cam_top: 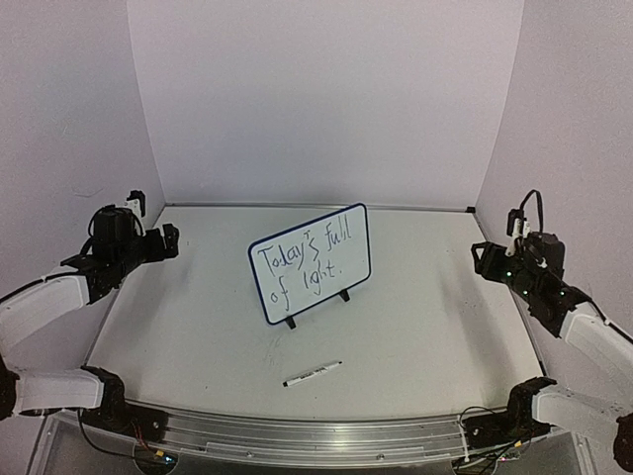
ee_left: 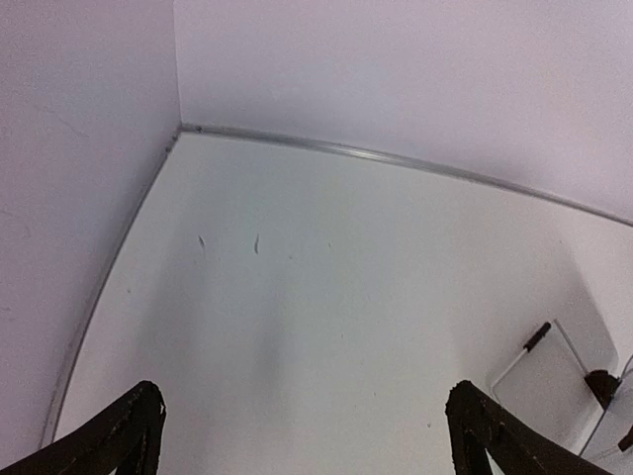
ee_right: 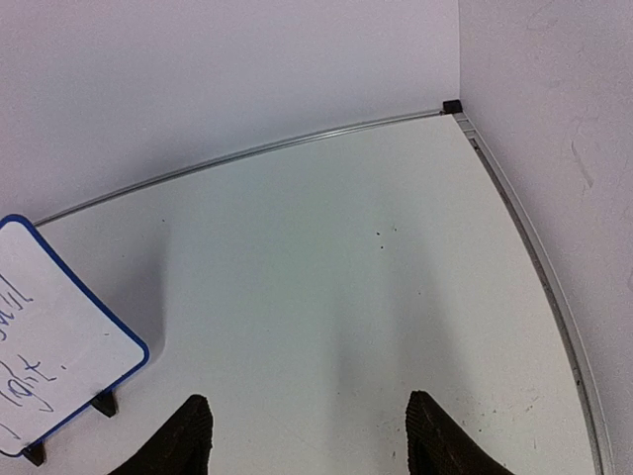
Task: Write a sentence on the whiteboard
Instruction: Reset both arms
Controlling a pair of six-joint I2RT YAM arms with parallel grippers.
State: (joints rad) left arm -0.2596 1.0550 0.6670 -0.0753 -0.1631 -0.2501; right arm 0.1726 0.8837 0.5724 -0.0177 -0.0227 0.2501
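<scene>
The whiteboard (cam_top: 310,262) stands tilted on its black feet at mid-table, blue-rimmed, and its right end shows in the right wrist view (ee_right: 54,336). The sentence (cam_top: 300,269), in thin dark handwriting on two lines, reads "Today's full of light." My left gripper (cam_top: 170,240) hovers at the far left, well away from the board, open and empty; in the left wrist view the left gripper (ee_left: 302,416) has bare table between its wide-spread fingers. My right gripper (cam_top: 480,256) hangs at the far right, open with nothing in it; the right wrist view shows the right gripper (ee_right: 309,421) over bare table.
A slim white marker pen (cam_top: 312,373) with a dark cap lies on the table in front of the board. White walls close the table on three sides, with a metal strip (ee_right: 247,150) along the back edge. The back of the board's stand (ee_left: 569,381) shows in the left wrist view.
</scene>
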